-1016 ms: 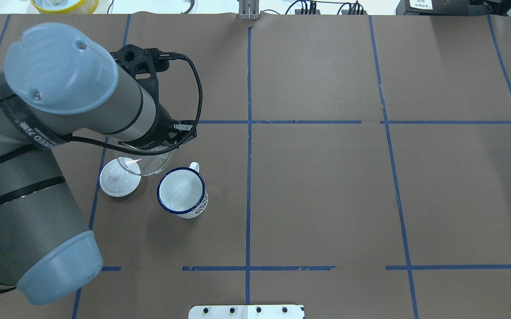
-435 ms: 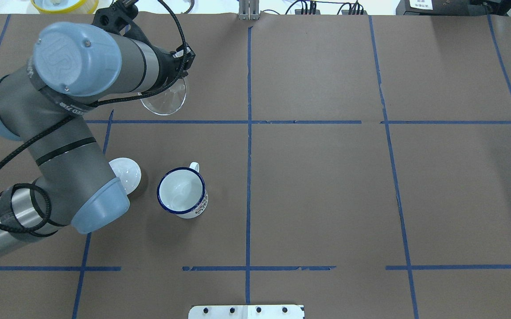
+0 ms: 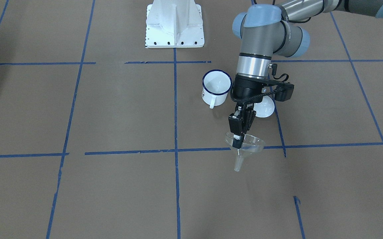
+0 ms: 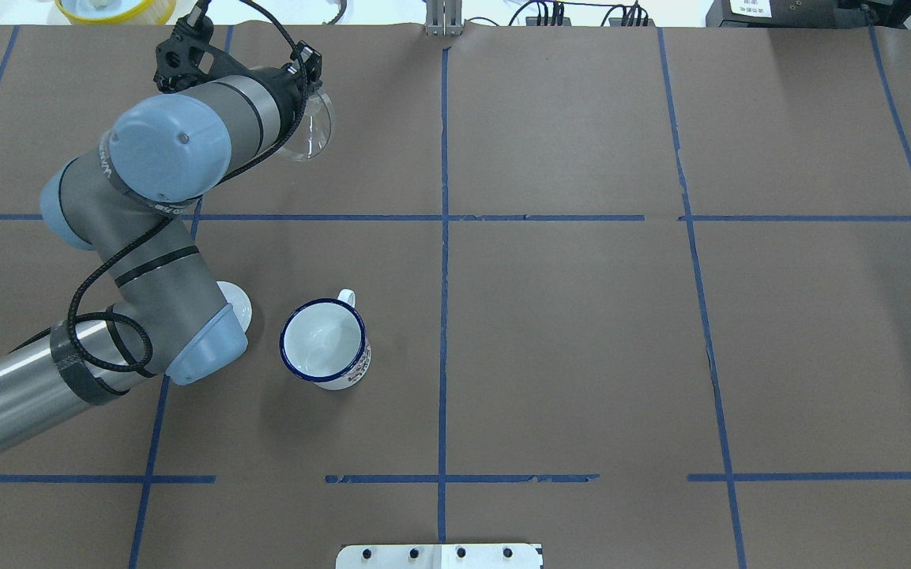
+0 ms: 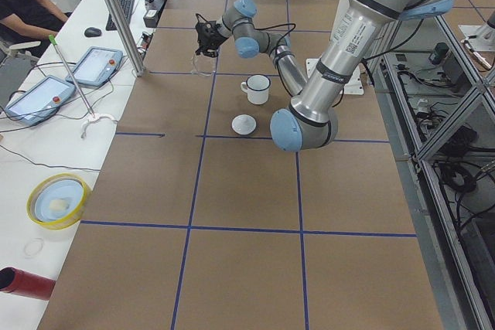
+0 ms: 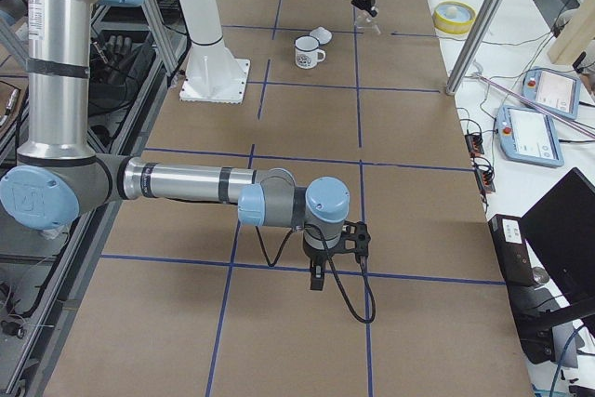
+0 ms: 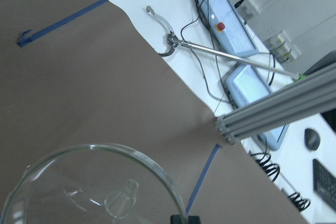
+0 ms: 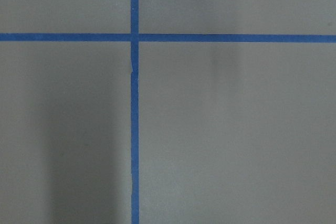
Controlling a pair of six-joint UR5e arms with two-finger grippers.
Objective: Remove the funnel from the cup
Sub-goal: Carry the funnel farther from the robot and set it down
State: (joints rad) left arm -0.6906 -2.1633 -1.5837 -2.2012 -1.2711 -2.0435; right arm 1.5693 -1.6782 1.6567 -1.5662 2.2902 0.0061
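My left gripper (image 3: 237, 142) is shut on the rim of the clear funnel (image 3: 249, 146) and holds it in the air, spout down, over the far left part of the table. In the overhead view the funnel (image 4: 311, 130) hangs well beyond the cup (image 4: 322, 341). The left wrist view shows the funnel's bowl (image 7: 79, 182) from above. The white mug with a blue rim (image 3: 216, 87) stands upright and empty, apart from the gripper. My right gripper (image 6: 317, 278) hangs low over bare table far from them; it is open.
A white round lid with a knob (image 3: 265, 107) lies beside the mug, partly under my left arm (image 4: 186, 316). The white robot base plate (image 3: 174, 25) is at the near edge. Tablets (image 7: 226, 17), cables and an aluminium post (image 7: 278, 103) lie beyond the table's far edge.
My left arm has carried the funnel from just above the lid, beside the mug, to the far left part of the table. The mug and lid have not moved.
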